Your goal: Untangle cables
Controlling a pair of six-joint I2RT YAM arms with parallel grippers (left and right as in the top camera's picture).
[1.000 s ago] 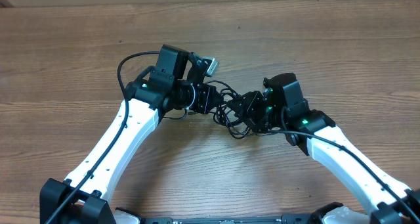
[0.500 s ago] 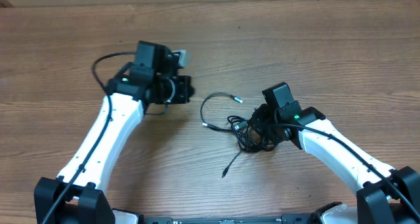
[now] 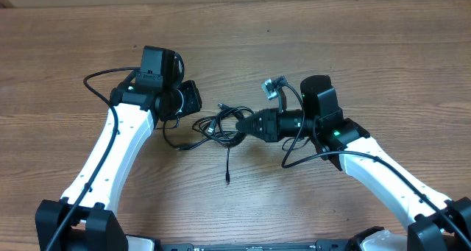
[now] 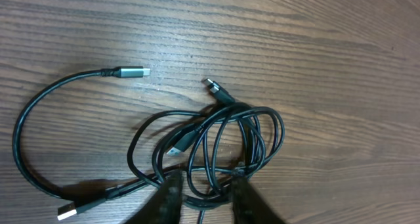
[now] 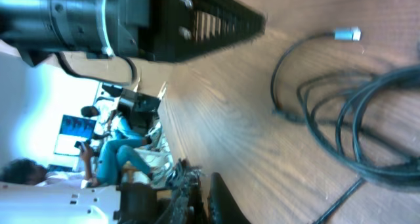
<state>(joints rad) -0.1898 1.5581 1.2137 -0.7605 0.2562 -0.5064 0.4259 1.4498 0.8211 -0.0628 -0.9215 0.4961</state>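
The jaws of your left gripper (image 4: 207,184) stand apart. In the left wrist view two dark, blurred fingers (image 4: 167,198) straddle the lower side of the knot, and thin strands cross the gap between them. You cannot tell whether either finger touches a strand. The jaws of your right gripper (image 3: 246,124) show in the right wrist view only as dark shapes close together at the bottom, so you cannot tell whether they are shut or pinching a cord. From overhead, that gripper points toward the left edge and its tip meets the right side of the knot.

The cables (image 3: 221,126) lie near the middle of the surface (image 3: 353,45), between your two grippers. They are thin, round, glossy black cords wound into several overlapping oval loops. One cord leaves the knot in a wide open arc on the side toward the left edge and ends in a silver-tipped plug (image 4: 131,71) lying flat and apart from the rest. A second silver plug (image 4: 65,212) lies just beside that arc's lower run. A short dark plug (image 4: 213,86) pokes out of the knot. One loose end (image 3: 228,174) runs nearly straight toward the near edge. The surface is matte brown wood grain with long darker streaks.
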